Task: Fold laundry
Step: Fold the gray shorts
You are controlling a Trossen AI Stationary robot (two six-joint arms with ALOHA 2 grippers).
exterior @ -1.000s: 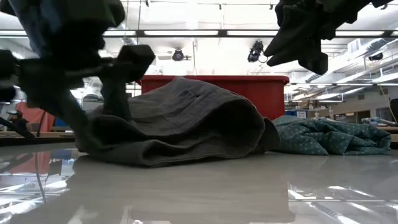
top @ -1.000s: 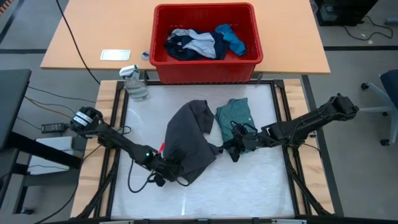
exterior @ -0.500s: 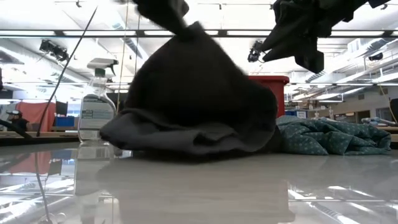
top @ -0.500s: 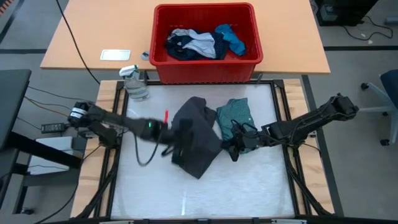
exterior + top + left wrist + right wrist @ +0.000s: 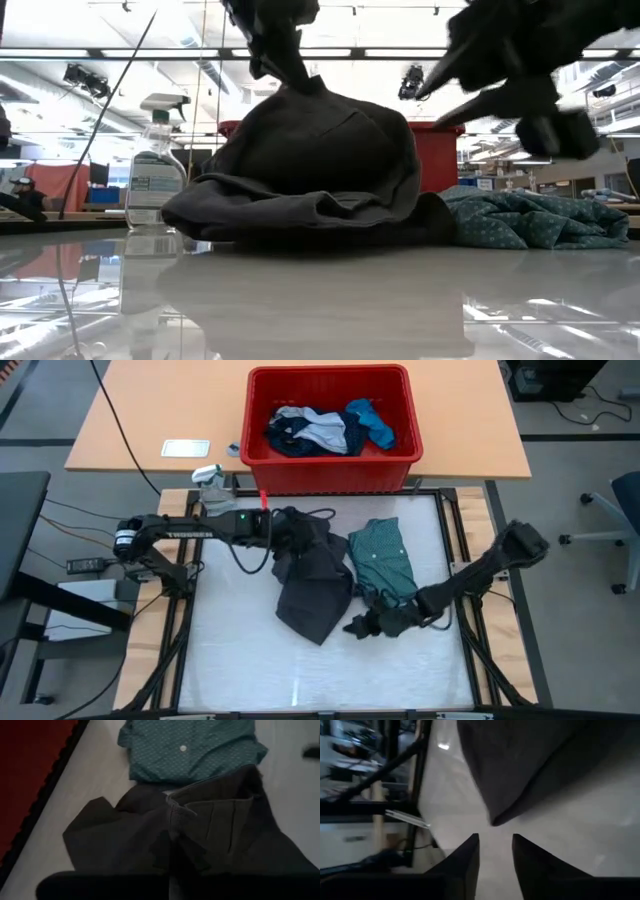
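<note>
From above, the left gripper [image 5: 278, 525] is pinching the far edge of the grey piece [image 5: 315, 585], its jaws closed on the cloth near the red bin [image 5: 335, 470], while the rest of that piece is trailing down across the white surface [image 5: 240, 650]. The teal shirt [image 5: 383, 558] is lying folded just beside it on the right, their edges touching. The right gripper [image 5: 362, 626] is hanging low over the surface near the grey piece's near corner, holding nothing. Inside the bin a navy piece [image 5: 290, 432], a whitish piece [image 5: 322, 428] and a blue piece [image 5: 372, 418] are lying bunched together, and a spray bottle [image 5: 213, 488] is standing left of the bin. In the low view the grey piece [image 5: 310, 170] is peaking up into the left gripper [image 5: 282, 55], with the teal shirt [image 5: 530, 222] lying flat to its right and the bottle [image 5: 155, 175] to its left. The left wrist view is looking down on the grey piece [image 5: 200, 845] and the teal shirt [image 5: 192, 747] beyond it. In the right wrist view the fingers [image 5: 467, 857] are standing a narrow gap apart, empty, just short of the grey piece's corner [image 5: 520, 775].
</note>
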